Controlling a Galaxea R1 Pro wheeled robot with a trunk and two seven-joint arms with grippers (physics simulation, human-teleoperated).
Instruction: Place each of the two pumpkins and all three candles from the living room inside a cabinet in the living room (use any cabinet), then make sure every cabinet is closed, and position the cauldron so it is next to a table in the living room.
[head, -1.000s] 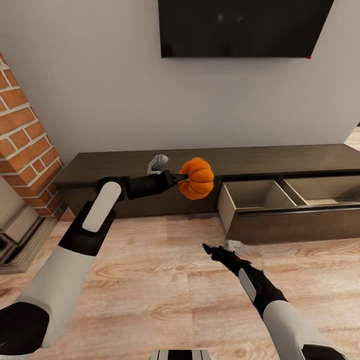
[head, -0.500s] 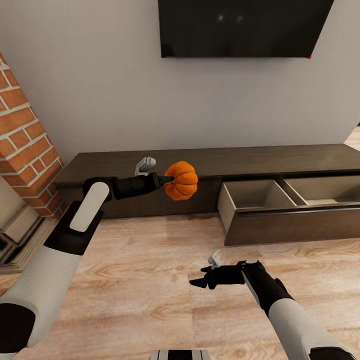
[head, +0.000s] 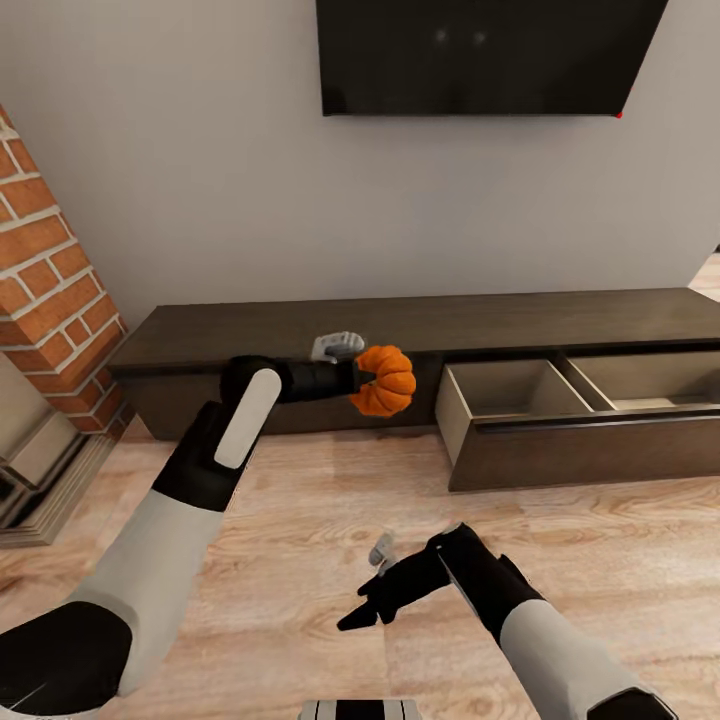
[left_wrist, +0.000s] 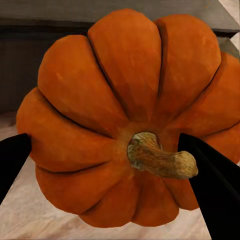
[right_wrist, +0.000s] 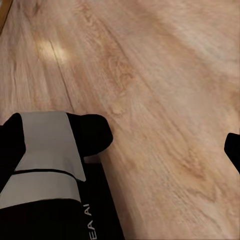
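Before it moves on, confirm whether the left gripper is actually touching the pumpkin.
Touching. In the left wrist view the left gripper has its two black fingers pressed against either side of the pumpkin, with no gap showing.

The left arm reaches forward at chest height, its claw (head: 368, 381) clamped on a pumpkin (head: 385, 380) held in the air, while the right arm hangs low, its claw (head: 362, 612) angled down at the floor, fingers apart.

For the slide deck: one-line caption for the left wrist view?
Left gripper clamps a ribbed orange pumpkin, stem toward the camera, above wood floor.
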